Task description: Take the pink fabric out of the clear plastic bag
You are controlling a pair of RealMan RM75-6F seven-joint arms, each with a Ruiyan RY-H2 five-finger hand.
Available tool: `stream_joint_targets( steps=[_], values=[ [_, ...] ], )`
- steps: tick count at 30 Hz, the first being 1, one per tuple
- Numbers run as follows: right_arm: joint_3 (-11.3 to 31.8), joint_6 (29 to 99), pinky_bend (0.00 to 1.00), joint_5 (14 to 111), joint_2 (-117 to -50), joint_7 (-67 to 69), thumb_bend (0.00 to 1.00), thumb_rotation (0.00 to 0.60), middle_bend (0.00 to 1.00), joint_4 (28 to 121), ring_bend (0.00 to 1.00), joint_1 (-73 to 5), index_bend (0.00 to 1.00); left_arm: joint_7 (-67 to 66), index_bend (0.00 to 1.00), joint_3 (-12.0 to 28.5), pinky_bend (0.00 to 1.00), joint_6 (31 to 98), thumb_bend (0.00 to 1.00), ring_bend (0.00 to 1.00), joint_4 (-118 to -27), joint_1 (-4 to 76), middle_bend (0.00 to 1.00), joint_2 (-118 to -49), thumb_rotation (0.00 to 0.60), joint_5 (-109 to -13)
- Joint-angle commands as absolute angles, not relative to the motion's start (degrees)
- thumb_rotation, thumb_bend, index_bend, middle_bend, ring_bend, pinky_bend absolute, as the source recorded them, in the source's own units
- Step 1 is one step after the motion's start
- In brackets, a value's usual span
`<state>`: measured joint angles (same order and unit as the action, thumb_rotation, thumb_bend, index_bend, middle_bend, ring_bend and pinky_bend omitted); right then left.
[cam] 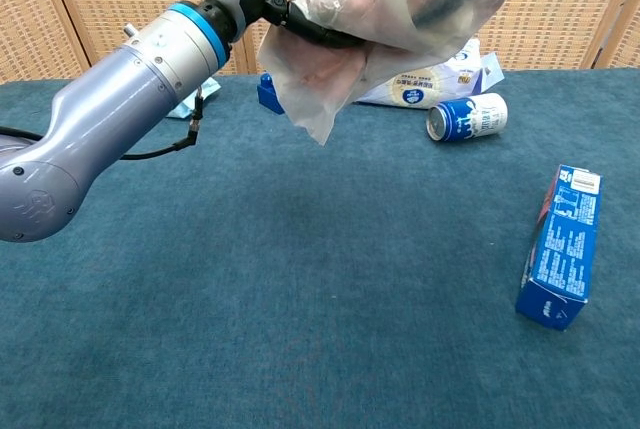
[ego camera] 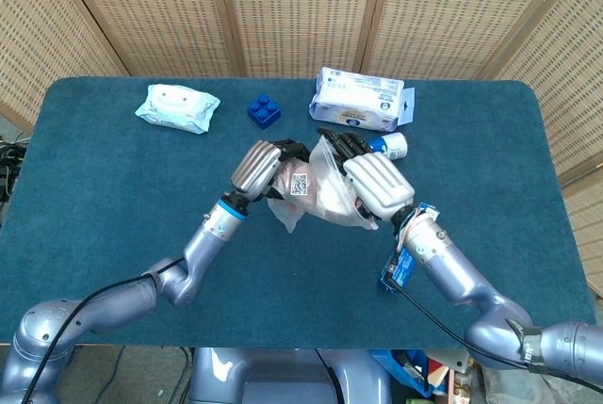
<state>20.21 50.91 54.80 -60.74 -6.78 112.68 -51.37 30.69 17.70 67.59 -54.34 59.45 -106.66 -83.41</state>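
I have the clear plastic bag (ego camera: 316, 192) lifted off the blue table (ego camera: 113, 197), held up between both hands over the middle of it. The pink fabric (cam: 325, 74) sits inside the bag; from the chest camera I can see its pale pink showing through the film, with one corner of the bag hanging down in a point. A white label with a square code (ego camera: 300, 185) faces up on the bag's left half.

My left hand (ego camera: 259, 167) grips the bag's left side, its dark fingers curled into the plastic just under the label, the forearm rising toward it from the lower left. My right hand (ego camera: 377, 185) comes in from the lower right with its back turned up toward the head camera; its fingers reach into the crumpled plastic at the bag's right end and hold it there. I cannot tell whether they are touching the fabric itself or only the bag.

Behind the bag a blue can (cam: 467, 116) lies on its side just in front of a white wipes packet (ego camera: 360, 98). A blue carton (cam: 558, 247) lies flat near my right forearm.
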Motion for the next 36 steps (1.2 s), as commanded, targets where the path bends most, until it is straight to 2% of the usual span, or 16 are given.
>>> stream_joint_targets(
  steps=[1,7,15,19,22,27,32,36],
  values=[
    [19.95,50.97,0.00,54.40,-60.78,-7.50,0.00,0.600,0.00,112.52,0.00,-51.75,0.23,30.77,0.59,17.90,0.62,67.55,0.43,0.48,-54.64,59.47,0.58,-106.59,0.600,-83.17],
    [19.33,51.39,0.00,54.10,-61.03,-9.17,0.00,0.600,0.00,112.13,0.00,-52.34,0.25,30.63,0.59,18.17,0.62,67.56,0.43,0.48,-55.34,59.48,0.58,-106.32,0.600,-82.89],
    [18.94,51.46,0.00,54.01,-61.55,-9.50,0.00,0.600,0.00,111.91,0.00,-52.85,0.48,30.68,0.59,18.40,0.62,67.50,0.43,0.48,-56.09,59.43,0.58,-106.36,0.600,-82.46],
    [18.71,51.68,0.00,54.22,-62.07,-9.38,0.01,0.600,0.00,111.47,0.00,-52.91,0.51,30.78,0.59,18.56,0.62,67.45,0.43,0.48,-56.28,59.38,0.58,-106.43,0.600,-82.18],
    [18.55,51.86,0.00,54.41,-62.36,-9.29,0.13,0.600,0.00,111.19,0.00,-52.91,0.52,30.88,0.59,18.58,0.62,67.48,0.43,0.48,-56.36,59.27,0.58,-106.41,0.600,-82.08],
    [18.45,52.87,0.00,55.14,-63.21,-9.11,0.38,0.600,0.00,110.57,0.00,-52.73,0.65,31.40,0.59,18.77,0.62,67.55,0.43,0.48,-56.62,59.12,0.58,-106.40,0.600,-81.84],
    [18.23,53.69,0.00,56.06,-63.81,-9.16,0.52,0.600,0.00,110.42,0.00,-52.48,0.72,31.45,0.59,18.89,0.62,67.64,0.43,0.48,-56.97,59.04,0.58,-106.38,0.600,-81.74],
    [18.27,53.92,0.00,56.34,-63.91,-8.89,0.57,0.600,0.00,110.53,0.00,-52.33,0.77,31.37,0.59,18.89,0.62,67.62,0.43,0.48,-57.15,58.99,0.58,-106.31,0.600,-81.72]
  ],
)
